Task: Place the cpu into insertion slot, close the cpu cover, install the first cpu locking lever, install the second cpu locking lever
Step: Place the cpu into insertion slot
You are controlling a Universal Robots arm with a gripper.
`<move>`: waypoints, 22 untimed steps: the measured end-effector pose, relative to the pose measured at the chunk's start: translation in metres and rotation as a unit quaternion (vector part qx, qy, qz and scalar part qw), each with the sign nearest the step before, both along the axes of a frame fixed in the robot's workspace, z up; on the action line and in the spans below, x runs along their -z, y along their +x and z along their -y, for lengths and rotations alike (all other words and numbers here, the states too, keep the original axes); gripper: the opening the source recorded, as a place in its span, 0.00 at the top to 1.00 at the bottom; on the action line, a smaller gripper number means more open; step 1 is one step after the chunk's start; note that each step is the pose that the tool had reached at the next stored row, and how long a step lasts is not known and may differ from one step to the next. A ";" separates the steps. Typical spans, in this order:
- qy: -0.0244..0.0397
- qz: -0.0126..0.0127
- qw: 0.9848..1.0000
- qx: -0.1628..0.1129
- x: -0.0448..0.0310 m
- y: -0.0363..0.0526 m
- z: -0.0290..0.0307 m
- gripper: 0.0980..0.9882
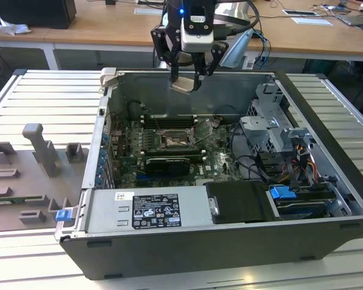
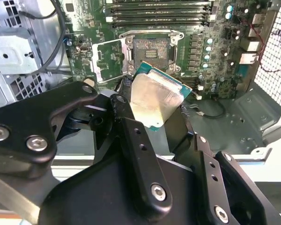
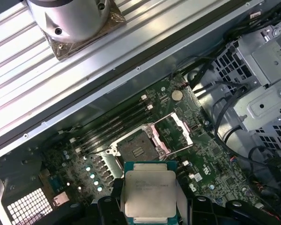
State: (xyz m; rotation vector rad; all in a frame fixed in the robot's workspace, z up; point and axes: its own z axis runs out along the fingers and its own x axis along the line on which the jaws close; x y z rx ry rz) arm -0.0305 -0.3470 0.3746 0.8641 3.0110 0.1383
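A: Above the open case (image 1: 187,257), we see the gripper (image 1: 185,83) pinching the cpu (image 1: 183,86), high over the insertion slot (image 1: 171,142).
B: Yep, we see that slot uncovered, the cpu cover (image 1: 201,130) flipped open beside it.

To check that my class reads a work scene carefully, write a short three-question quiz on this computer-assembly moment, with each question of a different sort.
1. True or false: the small flat square cpu with the pale silver metal top already sits in the square dark insertion slot with the silvery rim.
2. Choose one: the black gripper above the case is A) open, B) shut on the cpu, C) shut on a cable.
3. Fill the gap: the thin silvery hinged cpu cover beside the slot stands ____ (open or closed).

Key: 1 false; 2 B; 3 open.
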 end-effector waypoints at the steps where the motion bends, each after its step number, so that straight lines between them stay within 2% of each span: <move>1: 0.000 0.000 1.000 0.007 0.0001 0.0000 0.0000 0.52; 9: 0.000 0.000 0.999 0.045 0.0006 0.0000 0.0000 0.52; 16: -0.001 0.000 0.997 0.074 0.0010 0.0000 0.0000 0.52; 21: -0.001 0.000 0.994 0.106 0.0012 0.0000 0.0000 0.52; 22: -0.001 0.000 0.993 0.117 0.0013 0.0000 0.0000 0.52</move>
